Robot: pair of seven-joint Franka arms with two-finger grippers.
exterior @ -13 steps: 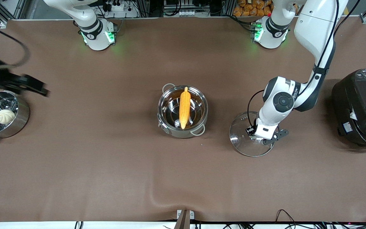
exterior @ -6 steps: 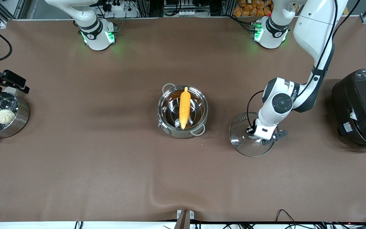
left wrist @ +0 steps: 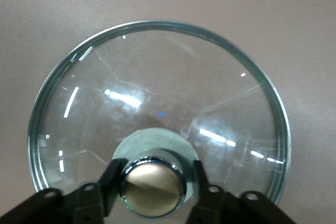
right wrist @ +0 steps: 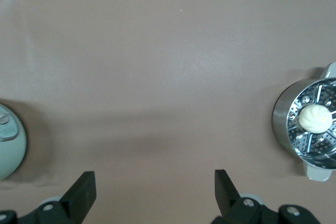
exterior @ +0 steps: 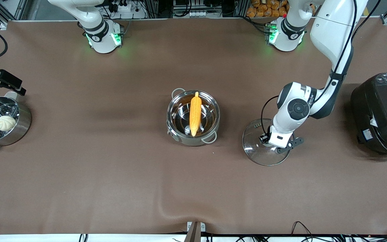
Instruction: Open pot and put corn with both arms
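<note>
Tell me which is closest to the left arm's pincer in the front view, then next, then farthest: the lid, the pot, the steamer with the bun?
1. Lid: on the table, right under the left pincer.
2. Pot: mid-table, corn inside.
3. Steamer: at the right arm's end of the table.

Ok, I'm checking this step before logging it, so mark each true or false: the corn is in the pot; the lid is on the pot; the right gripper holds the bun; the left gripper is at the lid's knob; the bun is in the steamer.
1. The corn lies in the pot: true.
2. The lid is on the pot: false; it lies on the table toward the left arm's end.
3. The right gripper holds the bun: false; it is open and empty.
4. The left gripper is at the lid's knob: true; its fingers flank it.
5. The bun is in the steamer: true.
</note>
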